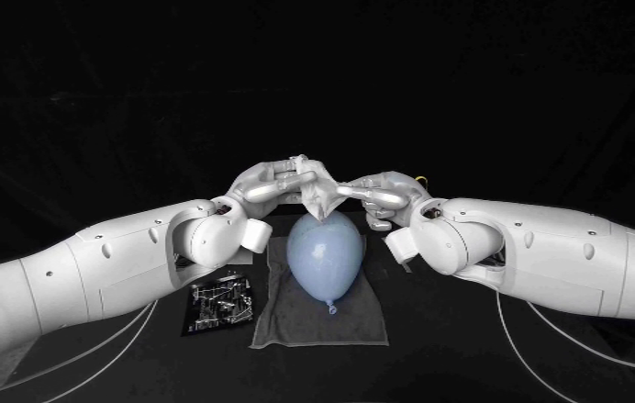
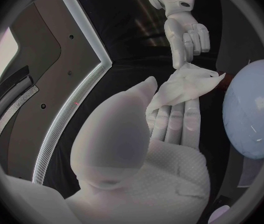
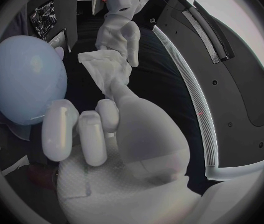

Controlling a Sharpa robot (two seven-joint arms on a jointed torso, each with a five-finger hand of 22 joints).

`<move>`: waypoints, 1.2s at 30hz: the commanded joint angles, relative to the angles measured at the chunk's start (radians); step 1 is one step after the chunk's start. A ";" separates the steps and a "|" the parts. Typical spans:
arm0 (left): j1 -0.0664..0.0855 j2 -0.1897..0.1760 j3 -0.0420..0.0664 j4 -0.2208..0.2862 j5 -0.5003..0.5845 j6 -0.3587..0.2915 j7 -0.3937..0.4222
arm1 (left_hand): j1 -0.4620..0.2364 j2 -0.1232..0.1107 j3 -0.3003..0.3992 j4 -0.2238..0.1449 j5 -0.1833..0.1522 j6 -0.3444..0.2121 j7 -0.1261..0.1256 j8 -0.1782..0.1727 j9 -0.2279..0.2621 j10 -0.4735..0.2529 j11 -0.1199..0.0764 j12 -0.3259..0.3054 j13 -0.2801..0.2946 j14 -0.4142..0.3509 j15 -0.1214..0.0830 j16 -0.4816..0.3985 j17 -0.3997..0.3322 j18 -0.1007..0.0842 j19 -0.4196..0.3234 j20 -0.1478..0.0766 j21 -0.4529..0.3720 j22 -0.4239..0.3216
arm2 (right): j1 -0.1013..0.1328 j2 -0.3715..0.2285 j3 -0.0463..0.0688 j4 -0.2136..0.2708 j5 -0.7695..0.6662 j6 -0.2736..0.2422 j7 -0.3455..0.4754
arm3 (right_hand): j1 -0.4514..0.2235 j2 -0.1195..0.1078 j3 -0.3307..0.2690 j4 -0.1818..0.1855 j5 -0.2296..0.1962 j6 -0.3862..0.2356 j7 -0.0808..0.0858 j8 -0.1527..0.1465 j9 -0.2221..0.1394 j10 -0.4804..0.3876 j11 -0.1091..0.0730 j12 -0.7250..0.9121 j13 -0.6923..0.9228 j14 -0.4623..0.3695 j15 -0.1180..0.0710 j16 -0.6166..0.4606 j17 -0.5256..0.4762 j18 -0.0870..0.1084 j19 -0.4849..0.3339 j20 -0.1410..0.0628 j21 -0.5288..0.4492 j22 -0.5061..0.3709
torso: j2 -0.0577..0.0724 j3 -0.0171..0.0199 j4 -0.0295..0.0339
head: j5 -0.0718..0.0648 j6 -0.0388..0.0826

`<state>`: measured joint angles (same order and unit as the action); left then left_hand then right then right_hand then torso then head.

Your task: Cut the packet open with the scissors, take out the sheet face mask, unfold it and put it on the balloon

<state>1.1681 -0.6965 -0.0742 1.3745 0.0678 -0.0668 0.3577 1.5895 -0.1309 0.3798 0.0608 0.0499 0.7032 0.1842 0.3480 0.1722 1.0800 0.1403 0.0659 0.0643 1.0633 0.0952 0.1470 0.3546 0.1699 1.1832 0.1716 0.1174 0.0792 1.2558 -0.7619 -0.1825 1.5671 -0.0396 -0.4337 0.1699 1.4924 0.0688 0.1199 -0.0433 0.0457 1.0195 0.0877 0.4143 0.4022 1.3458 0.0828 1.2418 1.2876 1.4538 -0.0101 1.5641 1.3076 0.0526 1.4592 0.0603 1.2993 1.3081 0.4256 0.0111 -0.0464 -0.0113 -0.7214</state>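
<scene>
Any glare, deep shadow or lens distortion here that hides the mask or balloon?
Head view: dark all round, yet the mask, held by the left hand and right hand, and the balloon stand out pale. Left wrist view: the fisheye bends the pale strip; small glints on the balloon hide nothing. Right wrist view: same bending; the balloon is evenly lit.

The smooth oval rubber balloon (image 1: 324,254) is pale blue. The rectangular cloth towel (image 1: 322,330) is plain dark grey. The flat foil packet (image 1: 220,304) is black with a busy silvery-white print. The crumpled fabric sheet face mask (image 1: 319,199) is off-white and unpatterned. The left hand (image 1: 272,185) and right hand (image 1: 380,196) are silver, with finely dotted palms. The table (image 1: 437,366) is black.
</scene>
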 commanded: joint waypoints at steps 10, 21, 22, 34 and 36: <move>0.001 0.003 0.001 -0.001 -0.027 -0.085 0.010 | 0.095 0.000 0.148 -0.143 -0.001 0.018 0.014 -0.001 -0.007 0.024 0.002 -0.003 -0.003 0.061 -0.022 -0.003 -0.008 -0.013 0.012 -0.074 0.063 0.039 | 0.007 -0.029 0.008 0.056 -0.064 -0.027 0.022 | -0.182 -0.022 0.286 -0.123 0.005 -0.008 -0.009 0.038 0.021 0.096 -0.078 0.053 0.061 0.117 -0.048 0.007 0.263 0.002 0.031 -0.012 0.012 0.189 | 0.001 0.0001 0.0003 | 0.004 -0.004; 0.000 0.002 0.001 -0.006 -0.026 -0.088 0.006 | 0.037 -0.003 0.244 -0.232 -0.001 0.028 0.013 -0.012 -0.017 0.033 -0.001 -0.004 -0.003 0.096 -0.025 -0.015 -0.007 -0.066 -0.023 -0.130 0.157 0.107 | 0.014 -0.039 0.014 0.057 -0.087 -0.054 0.029 | -0.242 -0.045 0.381 -0.152 0.003 -0.012 -0.008 0.057 0.033 0.100 -0.081 0.051 0.064 0.117 -0.049 0.007 0.263 0.001 0.032 -0.013 0.017 0.190 | 0.000 -0.0008 0.0002 | 0.004 -0.004; 0.000 0.002 0.001 -0.007 -0.023 -0.085 0.008 | 0.023 -0.001 0.244 -0.236 -0.001 0.028 0.012 -0.014 -0.018 0.032 -0.001 -0.005 -0.003 0.097 -0.027 -0.017 -0.006 -0.072 -0.029 -0.138 0.171 0.117 | 0.016 -0.040 0.015 0.055 -0.091 -0.056 0.029 | -0.246 -0.046 0.388 -0.154 0.003 -0.012 -0.008 0.059 0.034 0.100 -0.081 0.051 0.064 0.117 -0.049 0.007 0.263 0.001 0.032 -0.013 0.019 0.191 | 0.000 -0.0008 0.0005 | 0.004 -0.004; 0.000 -0.004 0.001 -0.009 -0.003 -0.062 0.008 | -0.046 0.004 0.209 -0.215 -0.001 0.023 0.006 -0.019 -0.022 0.026 -0.005 -0.005 -0.003 0.101 -0.032 -0.021 0.002 -0.088 -0.042 -0.154 0.210 0.144 | 0.019 -0.048 0.017 0.043 -0.106 -0.077 0.030 | -0.255 -0.049 0.405 -0.158 0.003 -0.013 -0.009 0.063 0.036 0.102 -0.082 0.053 0.067 0.117 -0.049 0.007 0.263 0.000 0.033 -0.013 0.022 0.192 | 0.001 -0.0004 0.0004 | 0.004 -0.003; 0.000 -0.004 0.001 -0.010 -0.003 -0.062 0.006 | -0.044 0.007 0.208 -0.219 -0.002 0.023 0.005 -0.019 -0.022 0.026 -0.007 -0.004 -0.003 0.107 -0.035 -0.018 0.005 -0.088 -0.045 -0.158 0.215 0.148 | 0.020 -0.049 0.017 0.045 -0.107 -0.077 0.031 | -0.255 -0.049 0.405 -0.158 0.003 -0.013 -0.009 0.063 0.036 0.102 -0.082 0.053 0.067 0.117 -0.049 0.007 0.263 0.000 0.033 -0.013 0.022 0.192 | 0.000 -0.0004 -0.0001 | 0.005 -0.004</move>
<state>1.1674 -0.7012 -0.0742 1.3647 0.0529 -0.1435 0.3561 1.5498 -0.1266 0.5913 -0.1573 0.0497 0.7239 0.1890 0.3325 0.1515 1.1067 0.1410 0.0659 0.0627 1.1618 0.0608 0.1314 0.3581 0.0750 1.1434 0.0208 0.3273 0.2263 1.2746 -0.8104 -0.1662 1.6107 -0.1273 -0.5038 0.1836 1.2452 0.0147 0.4629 -0.1461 0.0476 1.0094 0.0833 0.4719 0.4370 1.4201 0.0278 1.2960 1.3090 1.4634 -0.0575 1.5653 1.3075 0.0528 1.4624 0.0502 1.3147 1.3081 0.4261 0.0105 -0.0460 -0.0066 -0.7245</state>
